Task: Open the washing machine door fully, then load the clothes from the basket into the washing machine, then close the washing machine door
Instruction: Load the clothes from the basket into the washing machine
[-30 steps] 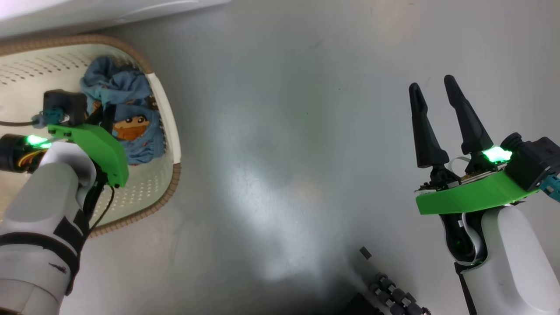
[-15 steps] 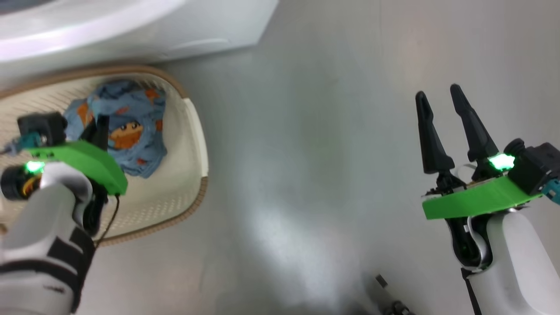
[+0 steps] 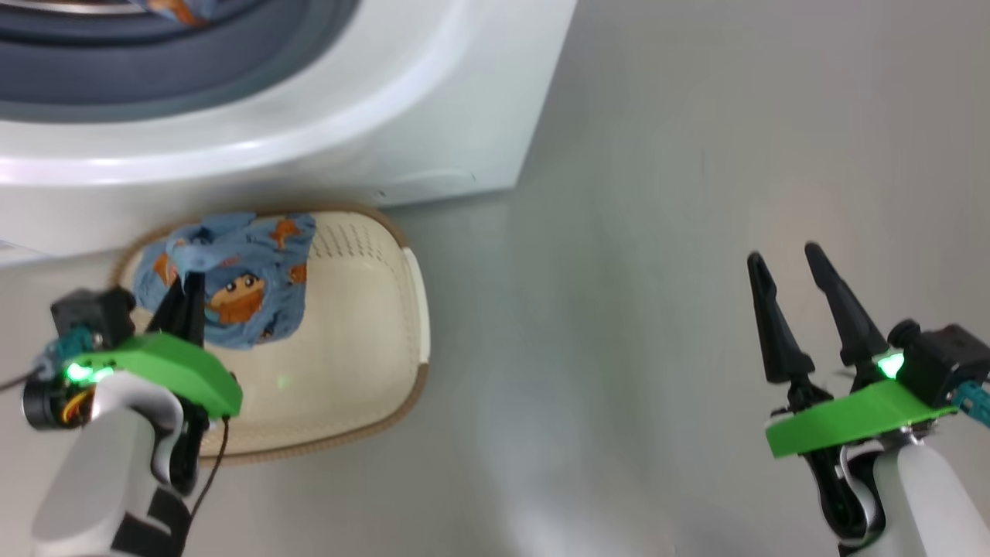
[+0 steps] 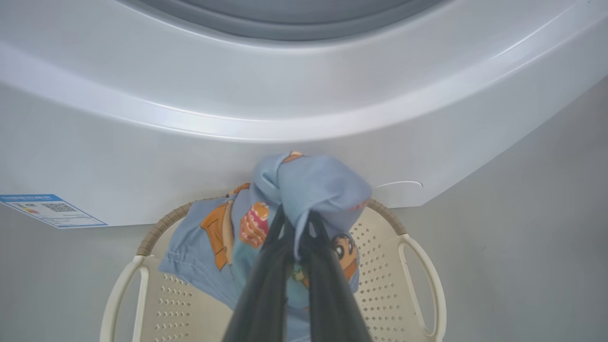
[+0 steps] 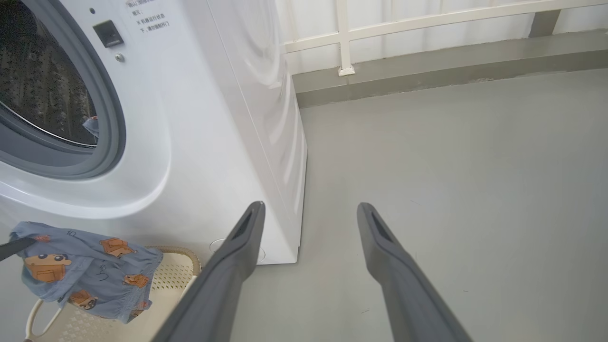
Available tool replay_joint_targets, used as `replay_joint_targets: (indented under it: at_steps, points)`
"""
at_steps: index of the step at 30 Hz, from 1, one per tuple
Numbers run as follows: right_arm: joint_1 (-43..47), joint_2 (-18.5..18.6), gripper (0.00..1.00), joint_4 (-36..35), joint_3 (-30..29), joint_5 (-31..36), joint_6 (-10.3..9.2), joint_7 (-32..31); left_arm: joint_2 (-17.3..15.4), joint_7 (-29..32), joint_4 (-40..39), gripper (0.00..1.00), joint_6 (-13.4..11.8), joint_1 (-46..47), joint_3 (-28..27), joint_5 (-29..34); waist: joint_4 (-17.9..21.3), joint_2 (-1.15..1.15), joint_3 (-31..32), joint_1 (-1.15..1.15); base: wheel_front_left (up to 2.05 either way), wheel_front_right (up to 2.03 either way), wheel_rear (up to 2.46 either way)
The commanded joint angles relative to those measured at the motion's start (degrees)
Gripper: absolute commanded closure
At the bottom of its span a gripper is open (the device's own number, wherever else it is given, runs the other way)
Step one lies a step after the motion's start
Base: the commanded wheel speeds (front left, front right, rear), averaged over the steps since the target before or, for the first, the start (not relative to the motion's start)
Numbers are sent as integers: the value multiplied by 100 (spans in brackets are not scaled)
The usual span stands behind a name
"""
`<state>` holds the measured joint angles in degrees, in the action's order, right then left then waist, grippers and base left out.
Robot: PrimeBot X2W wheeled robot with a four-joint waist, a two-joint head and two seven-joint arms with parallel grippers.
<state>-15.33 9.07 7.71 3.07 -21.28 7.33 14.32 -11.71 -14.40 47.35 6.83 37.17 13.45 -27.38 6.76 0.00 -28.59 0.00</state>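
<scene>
Since the left gripper [image 4: 294, 223] has its 2 fingers pinched tight on a fold of 1 bundle of the clothes [image 4: 308, 183], the fabric hangs from its tips, its loose end just below over the basket [image 3: 402, 294]. Just beyond the tips stands the white front of the washing machine [image 4: 304, 95]; its grey gasket [image 3: 155, 70] and drum mouth lie ahead of the gripper and higher, so the coming move is probably up and forward. Another blue piece [image 3: 174, 9] shows inside that mouth. Far off to the side, the right gripper [image 3: 785, 259] hangs spread wide and empty over the floor [image 3: 657, 309].
</scene>
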Motion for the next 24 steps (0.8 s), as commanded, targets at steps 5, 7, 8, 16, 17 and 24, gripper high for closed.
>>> replay_joint_targets:
  at_steps: [5,7,8,16,17,24]
  points:
    - [446,112,0,-81,38,23,16,68,-47,-60,-720,100,20,-662,-718,525,-395,0,838,0,0,0,0]
    - [543,144,0,-79,7,14,16,68,28,-60,-977,100,32,-845,-891,654,-437,0,953,0,0,0,0]
    - [596,160,0,-76,-4,13,16,68,58,-60,-1086,100,38,-940,-957,720,-455,0,1016,0,0,0,0]
    - [1192,280,0,-72,-197,20,16,68,303,-60,-2378,100,63,-1976,-1469,1203,-603,0,1632,0,0,0,0]
    - [1259,283,0,-68,-216,22,16,68,313,-60,-2506,100,63,-2096,-1490,1229,-614,0,1694,0,0,0,0]
    - [1619,266,0,-111,-338,29,16,68,351,-60,-3365,100,65,-2930,-1648,1337,-664,0,1950,0,0,0,0]
